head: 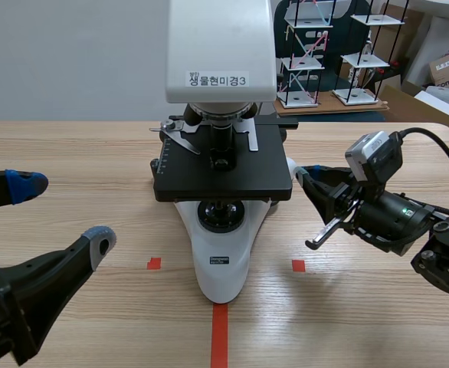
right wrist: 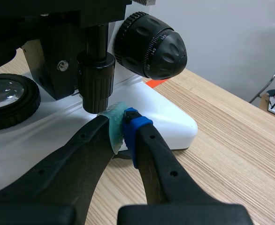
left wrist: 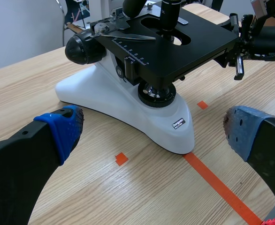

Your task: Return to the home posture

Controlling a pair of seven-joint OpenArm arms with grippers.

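Since your right gripper (right wrist: pixel 123 129), pads pressed together, empty, sits under a knob (right wrist: pixel 96 84) of the heavy microscope (right wrist: pixel 168 119), grip nothing; left gripper (head: pixel 62 213) gapes empty.

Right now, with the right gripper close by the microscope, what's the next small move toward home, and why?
Probably draw the right gripper straight back from the microscope: its shut fingertips sit just under the black knob, so lifting first could knock it.
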